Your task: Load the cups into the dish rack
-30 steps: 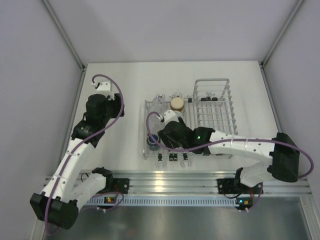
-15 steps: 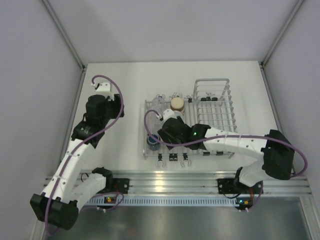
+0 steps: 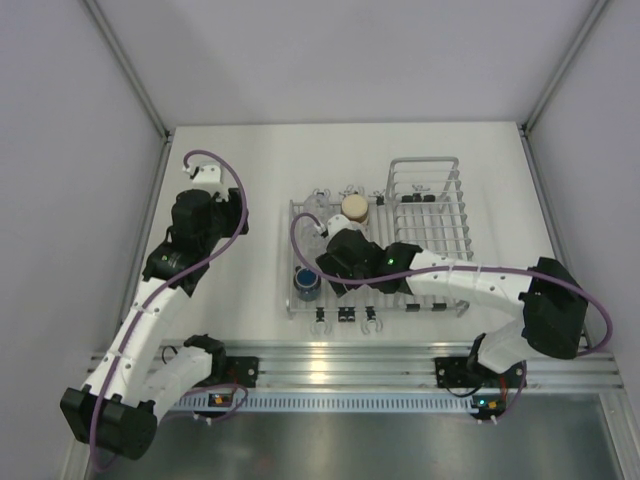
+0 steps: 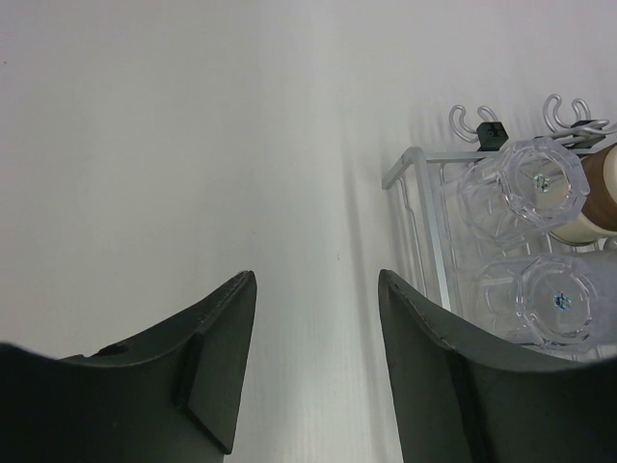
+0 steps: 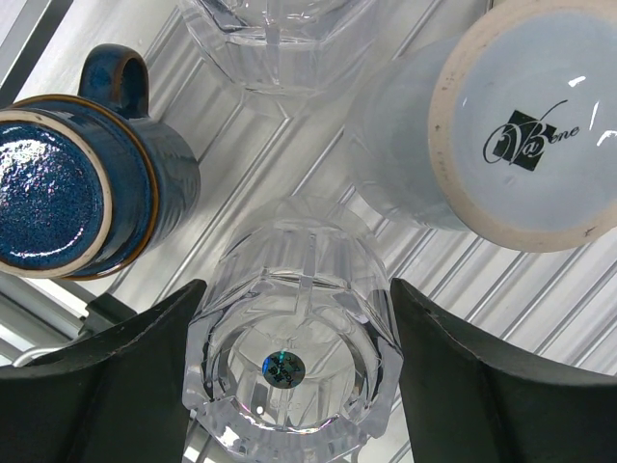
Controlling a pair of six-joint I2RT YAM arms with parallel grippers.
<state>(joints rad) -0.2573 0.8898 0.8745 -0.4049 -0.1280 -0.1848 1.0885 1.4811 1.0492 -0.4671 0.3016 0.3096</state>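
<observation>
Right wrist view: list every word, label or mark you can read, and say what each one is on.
"Vivene", roughly: a script logo across a black diamond, on the upturned base of the pale cup. The ending "ene" is clear; the first letters are uncertain.
Small shiny round sticker in the base of the nearer clear cup: too small to read.
Nothing else in this view is legible.

We record the dish rack (image 3: pixel 440 225), silver wire, mid-counter toward the right edge. Four cups stand inverted on its flat section:
- dark blue mug (image 5: pixel 72 183), nearest the left edge
- nearer clear cup (image 5: pixel 294 376)
- farther clear cup (image 5: pixel 270 34)
- pale cup (image 5: pixel 521 125), with a tan-ringed base
</observation>
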